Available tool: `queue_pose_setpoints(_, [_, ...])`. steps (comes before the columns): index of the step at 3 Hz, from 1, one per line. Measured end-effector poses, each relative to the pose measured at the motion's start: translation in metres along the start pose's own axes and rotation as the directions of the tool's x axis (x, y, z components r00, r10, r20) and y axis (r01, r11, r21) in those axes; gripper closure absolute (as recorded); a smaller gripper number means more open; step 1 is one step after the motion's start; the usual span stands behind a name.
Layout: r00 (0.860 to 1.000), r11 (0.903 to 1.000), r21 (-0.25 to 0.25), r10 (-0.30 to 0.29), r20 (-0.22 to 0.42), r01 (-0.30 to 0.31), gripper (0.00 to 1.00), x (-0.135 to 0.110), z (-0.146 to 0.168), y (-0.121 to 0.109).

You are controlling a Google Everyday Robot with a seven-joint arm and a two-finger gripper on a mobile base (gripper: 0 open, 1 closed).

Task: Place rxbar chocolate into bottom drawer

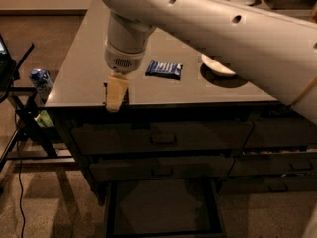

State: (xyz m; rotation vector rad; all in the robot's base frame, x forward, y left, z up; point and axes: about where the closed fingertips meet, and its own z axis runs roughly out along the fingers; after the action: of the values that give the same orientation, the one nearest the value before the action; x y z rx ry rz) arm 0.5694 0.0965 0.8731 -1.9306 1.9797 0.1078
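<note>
My gripper [116, 94] hangs from the white arm over the front left edge of the dark counter [79, 68]. Its pale fingers [115, 92] are shut on the rxbar chocolate [125, 97], a dark flat bar of which only thin slivers show beside the fingers. The bar is held just above the counter's front edge. The bottom drawer [161, 207] stands pulled open below, a wide dark tray with a bare floor, slightly to the right of the gripper and well beneath it.
A blue-wrapped bar [164, 69] lies on the counter right of the gripper. A white bowl [217, 66] sits further right. Two shut handled drawers [162, 139] are above the open one. A blue can [40, 80] rests on a stand at the left.
</note>
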Motion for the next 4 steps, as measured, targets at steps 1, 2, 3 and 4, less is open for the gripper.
queue_pose_setpoints(1, [0.997, 0.9977, -0.012, 0.066, -0.030, -0.066, 1.00, 0.017, 0.000, 0.026])
queue_pose_setpoints(2, [0.990, 0.9903, -0.032, 0.133, -0.055, -0.135, 1.00, 0.036, 0.011, 0.049])
queue_pose_setpoints(3, [0.978, 0.9779, -0.066, 0.193, -0.076, -0.198, 1.00, 0.056, 0.029, 0.068])
queue_pose_setpoints(4, [0.978, 0.9779, -0.066, 0.194, -0.076, -0.199, 1.00, 0.056, 0.029, 0.068])
